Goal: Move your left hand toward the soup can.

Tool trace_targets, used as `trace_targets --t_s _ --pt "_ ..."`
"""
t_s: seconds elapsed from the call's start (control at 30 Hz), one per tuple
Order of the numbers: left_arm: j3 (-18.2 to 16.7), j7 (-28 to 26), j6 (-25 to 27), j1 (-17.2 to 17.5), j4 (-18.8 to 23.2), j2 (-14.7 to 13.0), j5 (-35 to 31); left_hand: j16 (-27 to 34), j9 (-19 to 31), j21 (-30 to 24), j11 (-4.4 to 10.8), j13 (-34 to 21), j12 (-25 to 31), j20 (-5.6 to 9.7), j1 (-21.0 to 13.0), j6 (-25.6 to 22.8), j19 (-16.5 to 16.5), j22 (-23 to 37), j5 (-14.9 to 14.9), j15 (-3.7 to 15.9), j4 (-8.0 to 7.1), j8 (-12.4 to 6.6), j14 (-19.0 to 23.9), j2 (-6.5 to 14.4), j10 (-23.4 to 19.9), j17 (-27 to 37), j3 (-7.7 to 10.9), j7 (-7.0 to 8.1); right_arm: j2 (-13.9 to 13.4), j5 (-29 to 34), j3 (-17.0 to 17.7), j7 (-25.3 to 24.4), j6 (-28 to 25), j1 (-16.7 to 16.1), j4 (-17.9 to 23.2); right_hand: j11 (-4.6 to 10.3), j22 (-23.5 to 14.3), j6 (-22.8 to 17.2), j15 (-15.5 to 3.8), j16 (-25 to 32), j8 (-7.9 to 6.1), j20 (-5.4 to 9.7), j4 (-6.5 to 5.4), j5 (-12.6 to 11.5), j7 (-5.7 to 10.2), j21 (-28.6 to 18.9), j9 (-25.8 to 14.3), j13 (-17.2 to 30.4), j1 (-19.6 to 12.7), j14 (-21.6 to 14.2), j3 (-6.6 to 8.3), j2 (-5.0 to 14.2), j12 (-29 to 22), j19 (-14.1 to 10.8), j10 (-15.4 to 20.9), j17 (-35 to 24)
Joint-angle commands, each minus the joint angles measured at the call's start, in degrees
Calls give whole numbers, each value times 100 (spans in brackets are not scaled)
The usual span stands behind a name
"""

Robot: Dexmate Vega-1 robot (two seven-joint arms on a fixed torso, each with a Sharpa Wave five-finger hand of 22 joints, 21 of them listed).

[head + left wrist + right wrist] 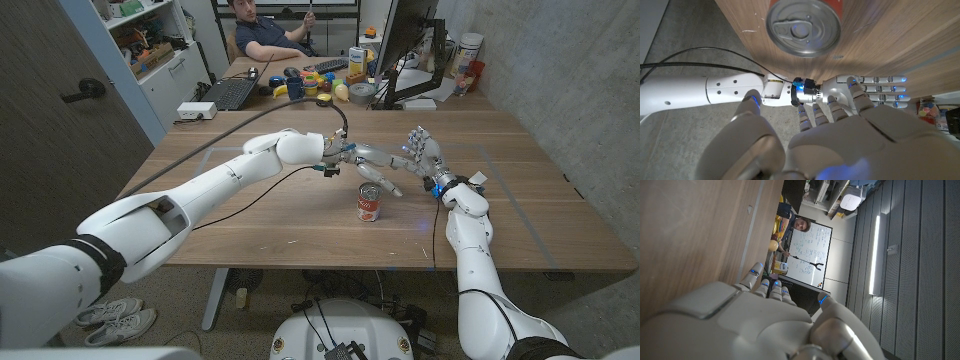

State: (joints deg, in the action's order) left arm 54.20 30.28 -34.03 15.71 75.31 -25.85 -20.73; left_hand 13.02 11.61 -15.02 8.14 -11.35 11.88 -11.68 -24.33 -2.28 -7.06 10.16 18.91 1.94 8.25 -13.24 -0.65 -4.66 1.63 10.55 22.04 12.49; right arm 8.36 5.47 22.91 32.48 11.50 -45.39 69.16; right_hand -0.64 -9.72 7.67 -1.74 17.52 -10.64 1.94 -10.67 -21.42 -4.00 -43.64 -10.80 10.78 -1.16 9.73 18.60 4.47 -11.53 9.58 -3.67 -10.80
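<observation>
Approach nearly finished: hovering over the soup can with the left hand, fingers loose and spread, gripping nothing. Standing upright on the wooden table, just below and slightly short of those fingertips, lid with its pull tab showing plainly ahead of the fingers in the left wrist view. Not touching yet, as far as can be judged; a small gap seeming to remain between fingertips and rim.

Calling next for a short lowering and a slight drawing back of the hand so that the palm comes level with the can's side, keeping the fingers apart to avoid knocking it over.

Reaching far out across the table with the left arm nearly straight, wrist level, back of the hand facing up, fingers angling downward. Standing just beyond the can with the right hand, palm upright, fingers extended forward and apart, holding nothing, well clear of the can.
</observation>
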Motion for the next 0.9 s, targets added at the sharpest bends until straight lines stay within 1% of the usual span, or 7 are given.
trace_targets --t_s 0.03,0.27,0.43,0.53,0.67,0.9 --pt "343 563 266 -229 195 -6 -269 23 29 19 -2 -38 9 -30 -112 -100 -59 18 52 34 51 -68 13 6 6 14 18 19 19 -32 19 0 16 -39 35 13 -31 -27 1 2 -20 332 -1 -16 24 22 -7 28 -5 56 54 578 -11 191 2 -9" --pt "358 662 450 -193 419 -89 -289 -2 30 37 -8 -46 -17 -33 -187 -119 -93 19 60 24 69 -70 -37 10 67 15 28 24 17 -38 24 10 12 -56 43 10 -31 -25 5 -1 -18 322 -1 -15 27 38 -7 27 -4 49 54 579 -15 187 16 -9" --pt "331 696 593 -121 597 -170 -270 -41 28 83 -53 -56 -59 -62 -265 -98 -83 21 62 -13 83 -54 -125 -8 184 18 22 24 17 -31 21 11 -6 -62 60 15 -32 -32 7 -5 -19 325 -1 -14 32 52 -7 27 -2 44 53 577 -13 182 16 -9" --pt "330 731 678 -98 688 -210 -292 -44 27 96 -44 -60 -63 -67 -281 -85 -83 22 62 -19 83 -46 -131 -18 205 19 16 24 17 -29 19 16 -8 -68 70 13 -32 -31 5 -8 -18 323 -1 -13 33 59 -7 27 -2 46 52 577 -11 182 14 -9" --pt "349 827 804 -90 758 -234 -293 -35 28 100 -49 -64 -51 -65 -306 -81 -114 25 61 3 83 -41 -108 -25 185 20 11 25 33 -35 23 9 -45 -78 101 11 -32 -31 7 -12 -18 323 -1 -13 26 69 -7 27 -1 44 51 575 -6 178 4 -9" --pt "355 835 856 -69 823 -265 -305 -27 31 96 -29 -70 -33 -61 -345 -89 -177 30 60 21 81 -42 -81 -21 151 20 11 25 35 -27 15 20 -47 -93 102 15 -32 -31 7 -19 -16 318 0 -12 27 87 -7 27 1 43 50 574 -7 173 10 -10"
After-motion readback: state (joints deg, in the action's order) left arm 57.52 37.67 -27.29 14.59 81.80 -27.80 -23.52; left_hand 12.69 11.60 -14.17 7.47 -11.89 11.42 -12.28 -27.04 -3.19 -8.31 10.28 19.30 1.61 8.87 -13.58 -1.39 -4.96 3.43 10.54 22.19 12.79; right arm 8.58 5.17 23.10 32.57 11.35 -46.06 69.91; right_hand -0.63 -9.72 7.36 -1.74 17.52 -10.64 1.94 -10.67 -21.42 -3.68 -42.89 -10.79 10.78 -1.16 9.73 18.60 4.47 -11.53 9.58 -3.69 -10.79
